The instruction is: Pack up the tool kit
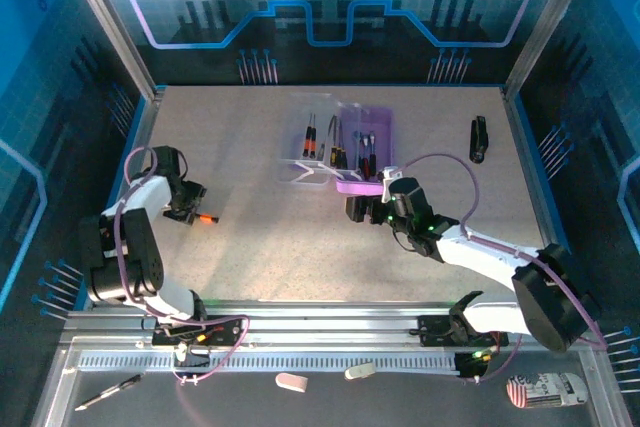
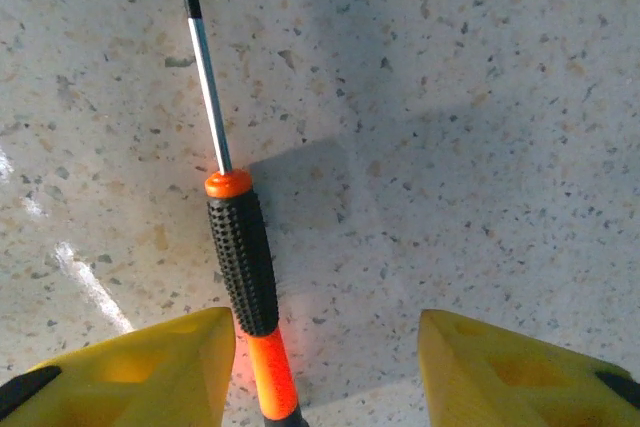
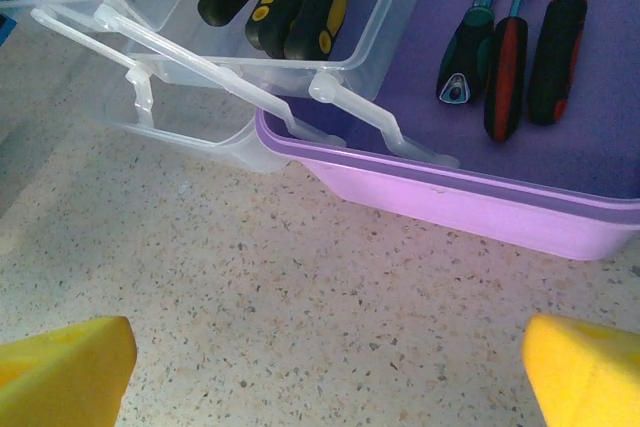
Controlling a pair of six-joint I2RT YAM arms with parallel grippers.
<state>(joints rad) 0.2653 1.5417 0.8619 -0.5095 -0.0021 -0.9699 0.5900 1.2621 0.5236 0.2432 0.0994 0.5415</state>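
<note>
We find the case (image 1: 366, 137) lying open toward the far edge of the tabletop (image 1: 280, 257), about midway along it. Its purple base (image 3: 450, 202) holds several screwdrivers (image 3: 510, 57), and its clear lid (image 3: 200, 112) is folded out to the left with black-and-yellow ones lying in it.

One loose screwdriver (image 2: 240, 267) lies flat near the left edge, well apart from the case. The left gripper (image 2: 325, 367) is over its handle end with the jaws apart and nothing clamped. The orange tail sits just beside one finger (image 2: 150, 367) and far from the other. We judge that closing this far off-centre could push the round handle sideways and roll it. It could also pinch only the very tail, so that the long shaft droops on the way over. A tilted tool could then catch the case rim instead of dropping in.

The right gripper (image 3: 330, 367) hangs wide open just beside the near wall of the case, holding nothing. If it advances carelessly, we think it could shove the light case along the tabletop or knock the lid and spill what lies in it.

The black oblong object (image 1: 479, 139) near the right edge is no part of the kit.
</note>
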